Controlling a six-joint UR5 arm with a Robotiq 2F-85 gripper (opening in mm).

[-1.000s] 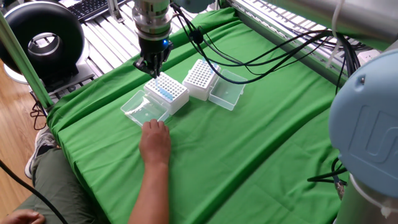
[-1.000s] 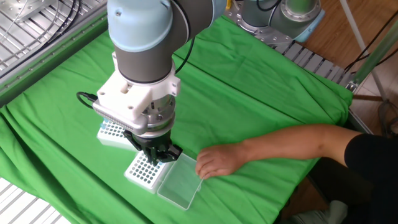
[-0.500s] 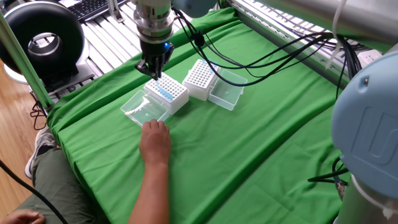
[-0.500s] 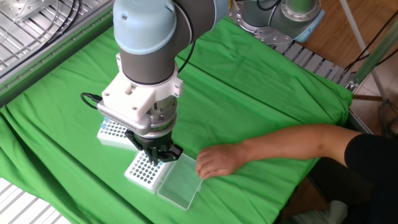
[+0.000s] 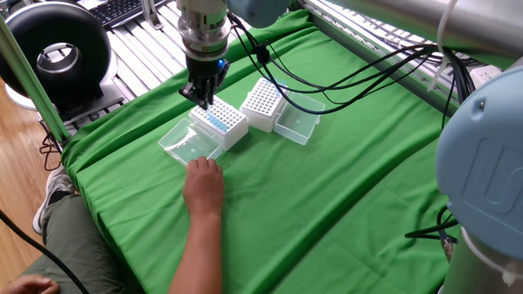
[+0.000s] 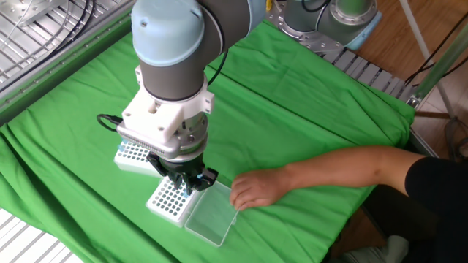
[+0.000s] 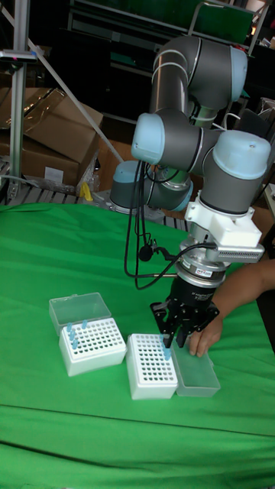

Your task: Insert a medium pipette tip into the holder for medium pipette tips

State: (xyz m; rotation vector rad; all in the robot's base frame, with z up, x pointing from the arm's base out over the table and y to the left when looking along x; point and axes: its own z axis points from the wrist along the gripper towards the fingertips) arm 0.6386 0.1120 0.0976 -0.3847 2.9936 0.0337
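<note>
The white holder (image 5: pixel 221 122) (image 6: pixel 168 199) (image 7: pixel 151 367) stands on the green cloth, its clear lid (image 5: pixel 186 145) (image 7: pixel 196 376) lying open beside it. A row of blue tips shows in its grid. My gripper (image 5: pixel 204 100) (image 6: pixel 190 186) (image 7: pixel 169 340) hangs straight down over the edge of the holder nearest the lid, fingers close together. In the tall fixed view a blue pipette tip (image 7: pixel 166 353) pokes out below the fingers, its lower end at the grid's top. Whether it sits in a hole is hidden.
A person's hand (image 5: pixel 204 184) (image 6: pixel 252 191) (image 7: pixel 205 336) rests on the cloth, touching the open lid. A second white tip box (image 5: pixel 263 102) (image 6: pixel 130 155) (image 7: pixel 93 345) with its own clear lid (image 5: pixel 298 122) stands beside the first. Cables hang from the arm.
The gripper has shifted slightly, a little lower and closer over the holder. The hand and both boxes have stayed put.
</note>
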